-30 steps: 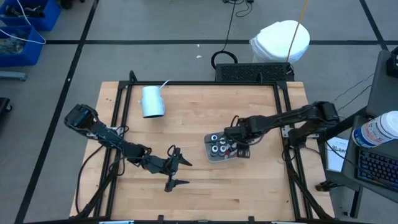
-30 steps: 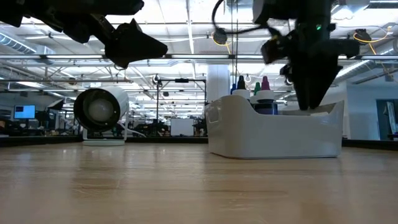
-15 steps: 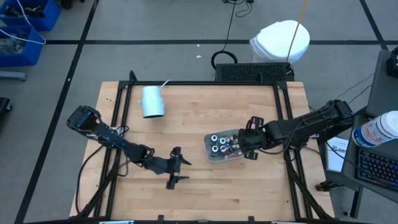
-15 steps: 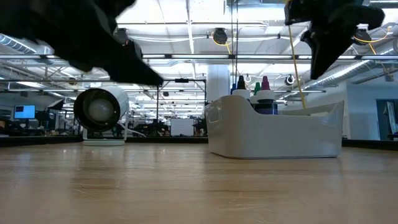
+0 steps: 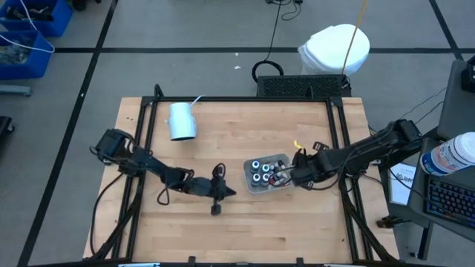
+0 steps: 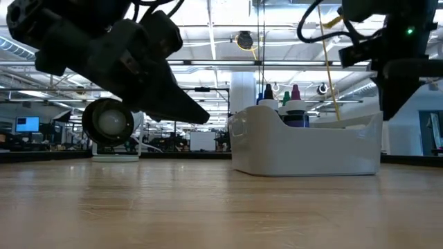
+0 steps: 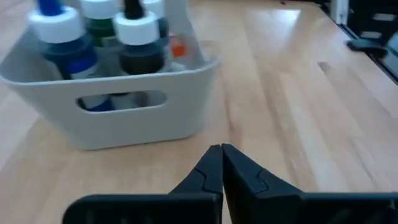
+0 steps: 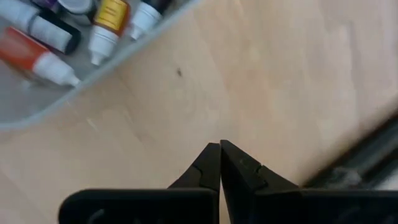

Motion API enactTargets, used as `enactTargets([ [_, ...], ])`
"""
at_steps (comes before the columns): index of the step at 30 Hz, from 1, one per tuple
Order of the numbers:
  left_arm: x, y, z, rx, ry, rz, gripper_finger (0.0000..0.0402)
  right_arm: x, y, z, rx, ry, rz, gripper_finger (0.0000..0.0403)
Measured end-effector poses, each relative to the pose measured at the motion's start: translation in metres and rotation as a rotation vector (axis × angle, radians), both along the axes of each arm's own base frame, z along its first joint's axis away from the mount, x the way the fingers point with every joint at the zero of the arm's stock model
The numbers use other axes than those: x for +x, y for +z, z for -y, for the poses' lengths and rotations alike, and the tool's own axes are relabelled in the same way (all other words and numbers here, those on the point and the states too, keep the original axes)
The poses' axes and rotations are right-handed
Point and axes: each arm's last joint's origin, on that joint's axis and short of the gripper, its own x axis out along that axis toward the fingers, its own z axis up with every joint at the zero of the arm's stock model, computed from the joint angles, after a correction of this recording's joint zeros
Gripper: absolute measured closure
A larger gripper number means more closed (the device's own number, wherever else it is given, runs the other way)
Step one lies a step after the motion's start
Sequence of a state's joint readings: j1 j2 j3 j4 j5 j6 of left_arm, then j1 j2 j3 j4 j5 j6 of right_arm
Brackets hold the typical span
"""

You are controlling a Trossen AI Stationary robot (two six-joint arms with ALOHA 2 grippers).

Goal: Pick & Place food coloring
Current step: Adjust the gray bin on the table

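A pale planked wooden worktop (image 5: 223, 141) stands in a hall with ceiling lights. The smooth grey tray (image 5: 247, 178) holds food coloring (image 5: 261, 172). Both the left hand (image 5: 223, 194) and right hand (image 5: 295, 175) are closed, empty.

No text, label, brand, number or sign can be read in any view. The food coloring bottles (image 7: 134, 37) in the tray (image 7: 124, 106) show only plain caps and coloured bodies, with no legible print. The printed container (image 5: 451, 156) at about three o'clock off the table is too small to make out.
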State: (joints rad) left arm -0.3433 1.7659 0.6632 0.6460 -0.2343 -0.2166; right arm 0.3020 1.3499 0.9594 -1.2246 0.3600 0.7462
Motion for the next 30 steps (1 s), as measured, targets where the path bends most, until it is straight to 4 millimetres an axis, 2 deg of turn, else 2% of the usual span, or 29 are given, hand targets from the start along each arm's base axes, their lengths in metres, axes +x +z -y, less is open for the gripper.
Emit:
enactTargets([
  [7, 0.002, -0.001, -0.010, -0.012, 0.042, -0.015, 0.0393, 0.007, -0.027, 0.003, 0.066, 0.021, 0.102, 0.0402],
  [13, 0.003, -0.002, -0.016, 0.007, 0.133, -0.015, 0.0394, 0.009, -0.040, 0.004, 0.101, 0.042, 0.157, 0.0402],
  [23, 0.005, -0.004, -0.027, 0.016, 0.185, -0.033, 0.0395, 0.028, -0.039, -0.001, 0.163, 0.144, 0.341, 0.0403],
  [30, 0.004, -0.005, -0.027, 0.023, 0.194, -0.043, 0.0392, 0.032, -0.040, -0.008, 0.225, 0.166, 0.374, 0.0403],
])
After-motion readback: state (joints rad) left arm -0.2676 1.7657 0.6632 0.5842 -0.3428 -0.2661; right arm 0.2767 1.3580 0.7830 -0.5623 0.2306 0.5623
